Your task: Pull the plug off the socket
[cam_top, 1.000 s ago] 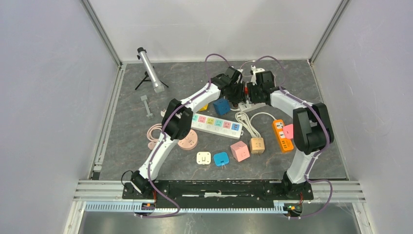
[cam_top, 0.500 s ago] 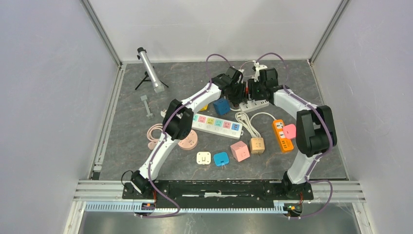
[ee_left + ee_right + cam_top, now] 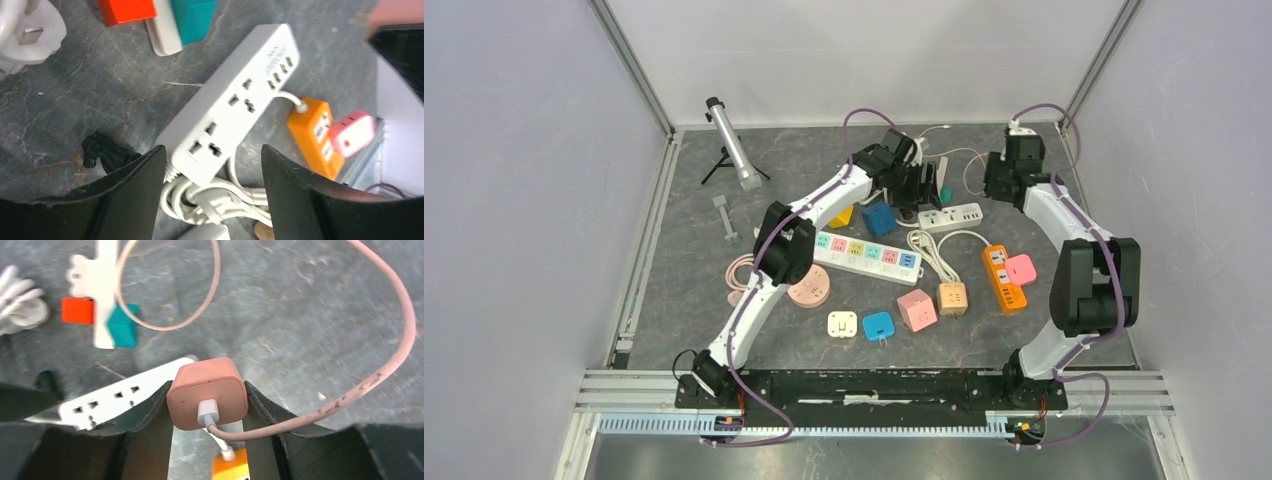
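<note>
I judge the extraction step done. My right claw (image 3: pixel 207 407) clamps the pink charger plug (image 3: pixel 205 385), held apart from the white power strip (image 3: pixel 235 100), off its right end. My left claw (image 3: pixel 212 165) stands wide astride the strip's cable end, gripping nothing. The next move calls for setting the plug on the counter (image 3: pixel 804 160) beside the strip.

Even bright overhead light, soft shadows, wrist views slightly blurred
</note>
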Robot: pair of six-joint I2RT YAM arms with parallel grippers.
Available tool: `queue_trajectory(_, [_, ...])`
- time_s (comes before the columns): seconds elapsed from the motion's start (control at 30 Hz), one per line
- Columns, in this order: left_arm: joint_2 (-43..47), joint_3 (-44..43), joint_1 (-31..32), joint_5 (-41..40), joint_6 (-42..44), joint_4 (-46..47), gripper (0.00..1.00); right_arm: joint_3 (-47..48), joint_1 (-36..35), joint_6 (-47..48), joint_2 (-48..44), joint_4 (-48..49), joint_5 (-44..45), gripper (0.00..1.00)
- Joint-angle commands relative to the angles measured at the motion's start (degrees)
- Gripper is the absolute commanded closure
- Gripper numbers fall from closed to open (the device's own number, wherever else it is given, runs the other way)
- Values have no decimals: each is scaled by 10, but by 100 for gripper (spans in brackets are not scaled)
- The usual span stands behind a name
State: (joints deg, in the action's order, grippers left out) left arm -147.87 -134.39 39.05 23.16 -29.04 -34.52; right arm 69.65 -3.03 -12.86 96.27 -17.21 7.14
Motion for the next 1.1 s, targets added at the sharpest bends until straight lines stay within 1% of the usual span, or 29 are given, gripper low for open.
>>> queue_trajectory(0.0, [112, 1, -13, 86, -6, 34, 22, -29, 50, -21, -41, -16, -4, 98])
queue_trajectory(0.17, [199, 77, -13, 83, 28, 32, 17, -21, 79, 2, -11, -87, -16, 94])
queue_trajectory(0.27, [230, 112, -13, 75, 46, 14, 16, -31, 89, 1, -4, -104, -32, 91])
queue_trajectory(0.5, [250, 124, -14, 57, 88, -60, 15, -33, 90, 4, 19, -131, -37, 76])
queue_trajectory(0.6, [257, 124, -14, 46, 103, -90, 9, -32, 91, 14, 28, -135, -51, 75])
queue_trajectory(0.7, [275, 137, -14, 26, 121, -110, 2, -23, 91, 15, 38, -134, -55, 67])
queue_trajectory(0.77, [292, 156, -14, 15, 132, -111, 0, -12, 91, 15, 50, -139, -60, 62])
queue_trajectory(0.8, [299, 167, -14, 10, 137, -111, 0, -8, 91, 15, 54, -141, -60, 56])
queue_trajectory(0.87, [310, 182, -14, 0, 144, -111, 0, -6, 91, 22, 54, -136, -62, 41])
queue_trajectory(0.9, [315, 188, -14, -4, 147, -111, 0, -8, 91, 23, 48, -131, -62, 34])
queue_trajectory(0.97, [324, 198, -14, -17, 150, -111, 0, -15, 91, 29, 29, -118, -63, 22])
queue_trajectory(1.07, [336, 209, -14, -29, 155, -111, 0, -14, 91, 39, 3, -111, -67, 15])
